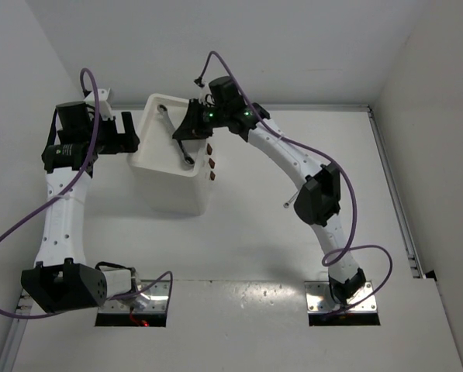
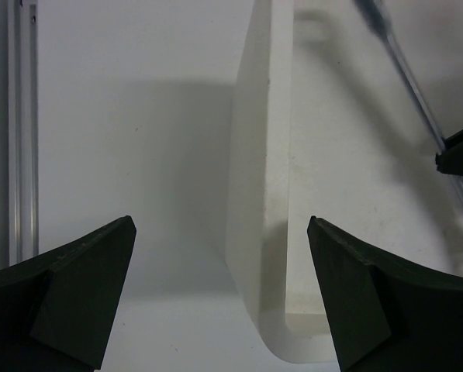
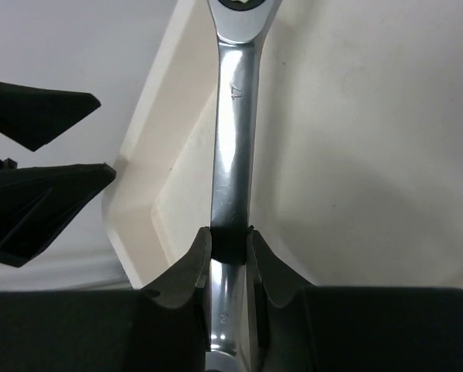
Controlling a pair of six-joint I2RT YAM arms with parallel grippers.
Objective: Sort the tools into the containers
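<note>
My right gripper (image 1: 186, 133) (image 3: 231, 240) is shut on the shaft of a silver wrench (image 3: 233, 139) (image 1: 185, 153). It holds the wrench over the shallow top tray (image 3: 355, 155) of the white box unit (image 1: 169, 182), ring end pointing down toward the tray floor. The left wrist view shows the same wrench shaft (image 2: 413, 91) slanting across the tray (image 2: 347, 201), with a right fingertip (image 2: 460, 155) beside it. My left gripper (image 1: 128, 133) (image 2: 219, 232) stands open and holds nothing. Its jaws are just outside the tray's left rim (image 2: 258, 194).
Small red-brown drawer handles (image 1: 211, 156) line the box's right face. A thin small tool (image 1: 290, 202) lies on the table, partly behind the right arm's elbow. A metal rail (image 1: 394, 201) runs along the table's right side, and walls close in at the back and left.
</note>
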